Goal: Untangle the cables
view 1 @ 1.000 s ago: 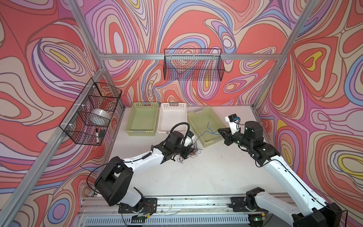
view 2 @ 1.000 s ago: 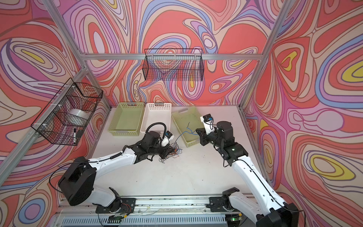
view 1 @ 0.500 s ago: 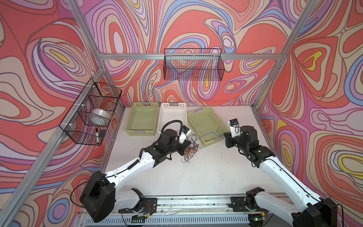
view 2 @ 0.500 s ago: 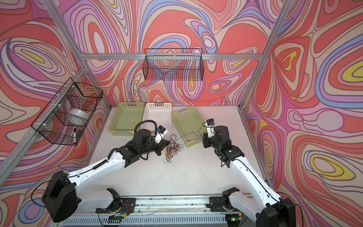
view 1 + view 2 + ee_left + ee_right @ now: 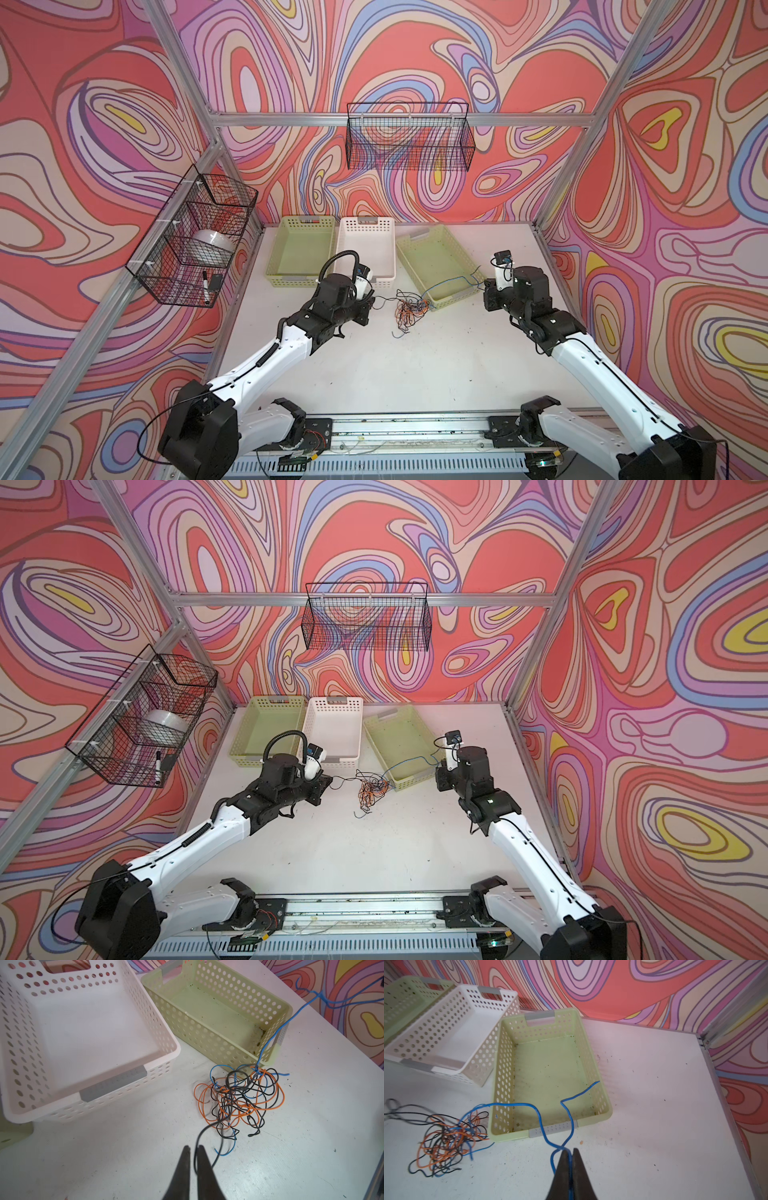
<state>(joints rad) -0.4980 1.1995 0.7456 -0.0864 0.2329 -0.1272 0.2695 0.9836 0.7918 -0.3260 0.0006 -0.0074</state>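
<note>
Where the tangled cables (image 5: 409, 309) lie on the white counter (image 5: 415, 374) at the centre of both top views, just left of the tilted green basket (image 5: 440, 266), the right gripper (image 5: 570, 1151) is clenched on a blue cable (image 5: 517, 1103) crossing the basket's near end. The left gripper (image 5: 193, 1148), slightly parted, straddles a dark cable (image 5: 201, 1133) leading into the tangle.

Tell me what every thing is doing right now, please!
Left fingers: slightly apart, black cable running between them.
Right fingers: shut on the blue cable.
Blue cable: lifted, stretched from the tangle across the right green basket.
Tangle: knotted, lying on the table.
White basket: empty.
Right green basket: nothing resting inside.
</note>
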